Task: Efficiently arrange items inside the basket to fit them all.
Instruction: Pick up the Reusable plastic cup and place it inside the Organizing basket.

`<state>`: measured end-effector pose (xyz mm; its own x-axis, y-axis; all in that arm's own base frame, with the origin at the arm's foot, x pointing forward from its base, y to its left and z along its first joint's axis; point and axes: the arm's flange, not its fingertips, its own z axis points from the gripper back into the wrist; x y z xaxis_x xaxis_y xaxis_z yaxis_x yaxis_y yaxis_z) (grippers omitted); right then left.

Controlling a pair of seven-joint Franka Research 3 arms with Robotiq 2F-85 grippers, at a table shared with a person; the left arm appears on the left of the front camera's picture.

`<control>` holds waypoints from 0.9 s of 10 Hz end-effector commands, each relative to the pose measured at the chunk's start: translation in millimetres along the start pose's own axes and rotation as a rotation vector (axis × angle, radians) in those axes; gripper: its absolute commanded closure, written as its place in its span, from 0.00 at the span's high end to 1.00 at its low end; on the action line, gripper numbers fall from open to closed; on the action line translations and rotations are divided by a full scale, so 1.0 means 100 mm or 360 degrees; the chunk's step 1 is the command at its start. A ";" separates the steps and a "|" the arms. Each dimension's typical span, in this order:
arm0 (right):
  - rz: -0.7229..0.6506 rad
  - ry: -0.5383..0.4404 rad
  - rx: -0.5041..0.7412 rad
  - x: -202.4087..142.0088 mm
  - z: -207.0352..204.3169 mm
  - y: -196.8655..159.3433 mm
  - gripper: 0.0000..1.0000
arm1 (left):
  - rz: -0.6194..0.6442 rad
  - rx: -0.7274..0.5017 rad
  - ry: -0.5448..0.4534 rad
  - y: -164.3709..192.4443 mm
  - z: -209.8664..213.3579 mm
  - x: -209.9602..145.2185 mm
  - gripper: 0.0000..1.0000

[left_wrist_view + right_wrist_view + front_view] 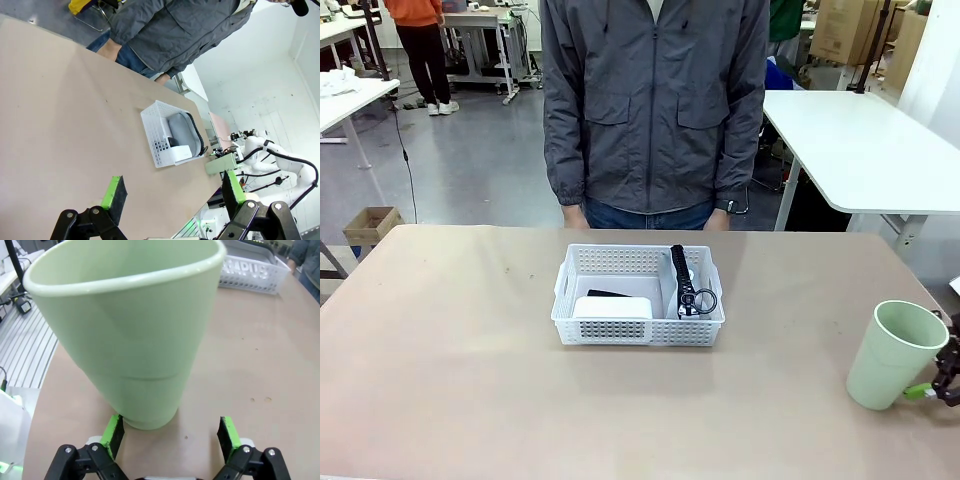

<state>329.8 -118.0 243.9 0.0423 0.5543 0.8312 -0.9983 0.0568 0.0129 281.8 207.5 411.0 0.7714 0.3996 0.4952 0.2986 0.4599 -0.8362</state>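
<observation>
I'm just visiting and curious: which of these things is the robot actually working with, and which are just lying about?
Part of the job:
- white basket
- grey pouch, in the basket
- white box, in the basket
- black stapler, in the basket
- green cup, outside it

Lying about:
- cardboard box on the floor

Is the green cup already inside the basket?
No, the pale green cup stands on the table by the right gripper, well apart from the white basket.
</observation>
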 end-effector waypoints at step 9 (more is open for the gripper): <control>0.0009 -0.0303 0.0274 0.02 -0.36 -0.12 1.00 | -0.0019 -0.0013 0.0014 -0.01 0.03 -0.01 1.00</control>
<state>335.2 -79.1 237.0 0.0343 0.4499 0.8924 -0.9917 -0.0956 0.0863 281.8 207.4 411.0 0.7714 0.3995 0.4953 0.2987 0.4599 -0.8362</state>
